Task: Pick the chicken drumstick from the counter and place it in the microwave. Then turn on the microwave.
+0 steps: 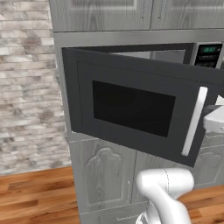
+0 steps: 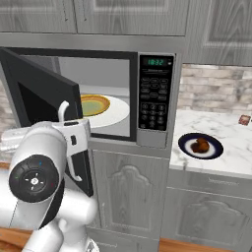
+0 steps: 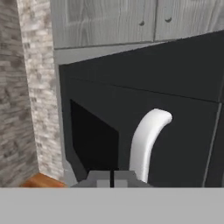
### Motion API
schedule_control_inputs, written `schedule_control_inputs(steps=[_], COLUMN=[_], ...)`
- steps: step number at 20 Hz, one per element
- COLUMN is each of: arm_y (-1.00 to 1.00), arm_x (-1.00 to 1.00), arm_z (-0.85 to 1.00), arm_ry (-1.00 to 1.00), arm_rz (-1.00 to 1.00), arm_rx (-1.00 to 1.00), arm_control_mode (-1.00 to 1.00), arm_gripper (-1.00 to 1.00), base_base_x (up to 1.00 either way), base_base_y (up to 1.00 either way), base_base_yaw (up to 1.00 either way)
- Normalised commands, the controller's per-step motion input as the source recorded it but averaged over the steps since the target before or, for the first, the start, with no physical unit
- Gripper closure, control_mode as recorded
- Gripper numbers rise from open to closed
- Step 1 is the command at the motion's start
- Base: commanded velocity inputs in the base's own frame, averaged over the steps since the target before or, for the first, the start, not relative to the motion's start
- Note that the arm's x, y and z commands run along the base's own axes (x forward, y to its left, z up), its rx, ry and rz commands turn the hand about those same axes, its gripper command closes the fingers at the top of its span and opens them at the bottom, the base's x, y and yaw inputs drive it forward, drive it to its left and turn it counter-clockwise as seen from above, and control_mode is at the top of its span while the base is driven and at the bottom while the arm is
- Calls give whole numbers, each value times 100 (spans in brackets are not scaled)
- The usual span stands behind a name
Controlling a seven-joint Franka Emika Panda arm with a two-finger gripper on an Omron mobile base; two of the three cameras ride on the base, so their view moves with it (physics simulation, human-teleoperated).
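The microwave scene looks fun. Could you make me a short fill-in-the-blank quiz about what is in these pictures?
1. The microwave door stands ____.
2. On the turntable inside sits a yellow-brown ____.
3. The dark plate with reddish-brown food rests on the ____.
4. The tool, near the white door handle, is ____.

Missing words: open; bowl; counter; shut
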Motion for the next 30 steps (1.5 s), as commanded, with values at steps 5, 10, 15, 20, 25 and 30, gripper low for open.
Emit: schedule_control_inputs(steps=[5, 10, 15, 20, 25, 30], arm_y=[41, 21, -17, -47, -46, -38], arm_x=[-61, -52, -35, -17, -1, 0], arm_z=[0, 0, 0, 0, 0, 0], arm_ry=[-2, 0, 0, 0, 0, 0], arm_rz=[4, 1, 0, 0, 0, 9], arm_rx=[-4, -1, 0, 0, 0, 0], arm_control_mode=[-100, -100, -100, -100, -100, -100], arm_gripper=[100, 100, 100, 100, 100, 100], base_base_x=[0, 0, 0, 0, 0, 0], base_base_y=[0, 0, 0, 0, 0, 0], base_base_yaw=[0, 0, 0, 0, 0, 0])
